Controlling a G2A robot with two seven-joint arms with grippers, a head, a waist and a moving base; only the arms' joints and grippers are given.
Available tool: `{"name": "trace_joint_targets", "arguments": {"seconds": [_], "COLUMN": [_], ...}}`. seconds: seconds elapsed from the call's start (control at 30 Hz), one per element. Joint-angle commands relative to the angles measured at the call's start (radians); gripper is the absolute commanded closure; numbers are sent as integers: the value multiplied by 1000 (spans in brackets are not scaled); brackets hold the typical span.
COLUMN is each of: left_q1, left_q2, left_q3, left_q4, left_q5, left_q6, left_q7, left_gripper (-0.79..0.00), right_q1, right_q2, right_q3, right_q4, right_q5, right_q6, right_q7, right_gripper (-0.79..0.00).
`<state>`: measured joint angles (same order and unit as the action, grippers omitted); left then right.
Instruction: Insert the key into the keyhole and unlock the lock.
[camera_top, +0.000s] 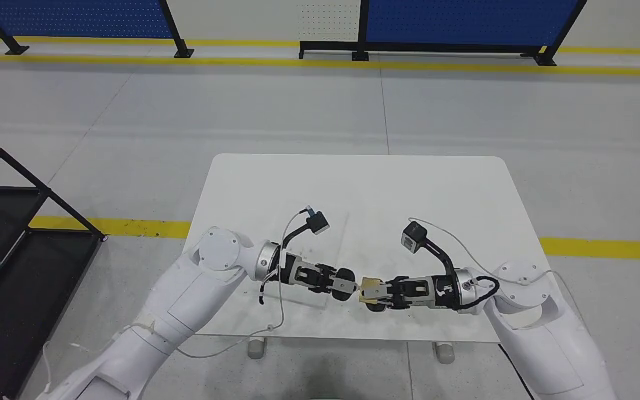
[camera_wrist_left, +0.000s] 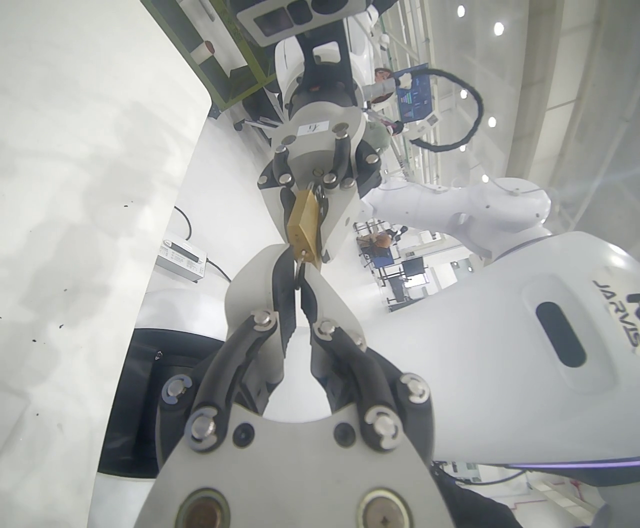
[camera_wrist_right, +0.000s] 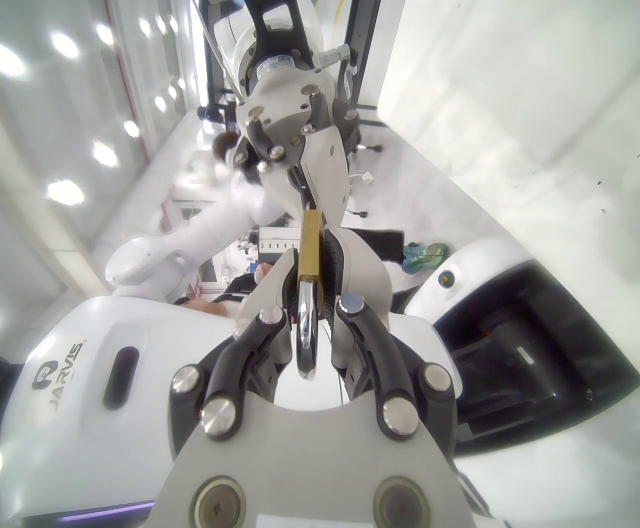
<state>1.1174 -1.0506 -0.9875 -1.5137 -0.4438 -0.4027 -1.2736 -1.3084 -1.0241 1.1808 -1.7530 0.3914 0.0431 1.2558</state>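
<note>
Top view: I log left gripper (camera_top: 351, 286) pinched shut on key (camera_wrist_left: 299, 278); right gripper (camera_top: 379, 293) clamping brass lock (camera_wrist_right: 310, 250); key tip touching lock, above table (camera_top: 450, 200).

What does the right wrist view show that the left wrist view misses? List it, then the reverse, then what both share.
Right wrist view alone: the curved silver steel shackle of the rectangular brass padlock, lying inside the right gripper. Left wrist view alone: the small dark metal key pinched in the left gripper, meeting the padlock's bottom end. Both: the padlock's brass body clamped in the right gripper, with the two grippers tip to tip.
</note>
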Motion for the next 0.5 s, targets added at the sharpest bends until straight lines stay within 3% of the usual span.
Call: {"name": "trace_joint_targets", "arguments": {"seconds": [0.0,0.47], "left_q1": [0,11], "left_q2": [0,-1], "left_q3": [0,-2], "left_q4": [0,-12], "left_q5": [0,6], "left_q6": [0,-1], "left_q7": [0,37], "left_gripper": [0,0], "right_q1": [0,0], "right_q2": [0,0], "right_q3": [0,0], "right_q4": [0,0], "right_q5": [0,0], "right_q6": [0,0], "right_q7": [0,0], "right_gripper": [0,0]}}
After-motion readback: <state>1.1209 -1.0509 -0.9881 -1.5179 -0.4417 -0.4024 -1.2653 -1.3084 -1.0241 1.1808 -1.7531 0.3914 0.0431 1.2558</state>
